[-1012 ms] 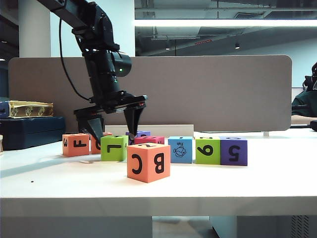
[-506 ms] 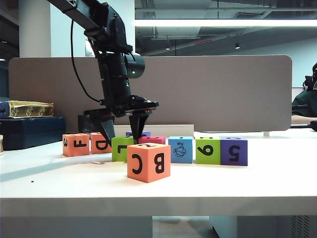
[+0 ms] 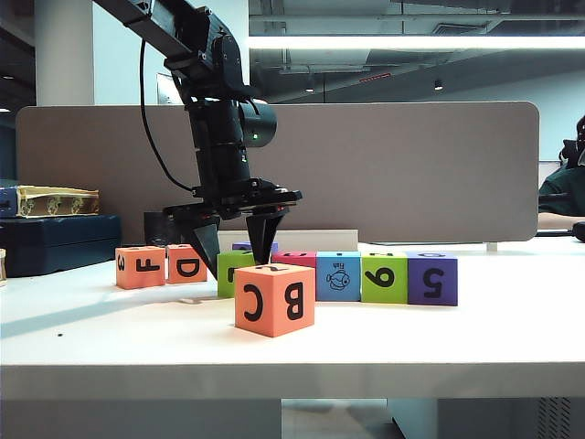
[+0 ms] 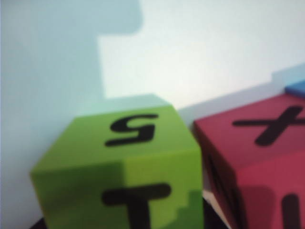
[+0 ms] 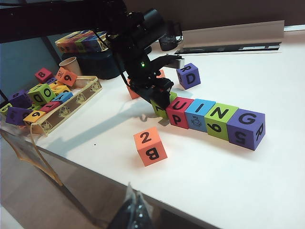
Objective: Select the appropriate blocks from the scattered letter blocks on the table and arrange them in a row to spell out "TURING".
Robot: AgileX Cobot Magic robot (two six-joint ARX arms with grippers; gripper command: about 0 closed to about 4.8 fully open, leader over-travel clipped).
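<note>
The left hand (image 3: 239,259) is clamped on the lime T block (image 4: 125,167) at the row's left end, touching the magenta block (image 3: 294,260). At 3 o'clock from it the row runs on through blue (image 3: 338,275), lime (image 3: 384,278) and purple (image 3: 431,279) blocks on the tabletop (image 3: 439,338). The orange B C block (image 3: 274,299) sits at 6 o'clock, apart. The right hand (image 5: 132,214) is blurred; I cannot tell its state.

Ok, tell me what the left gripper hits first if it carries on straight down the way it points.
The left gripper points down with its fingers astride the lime green block, so probably the table under the fingertips, though depth is unclear.
</note>
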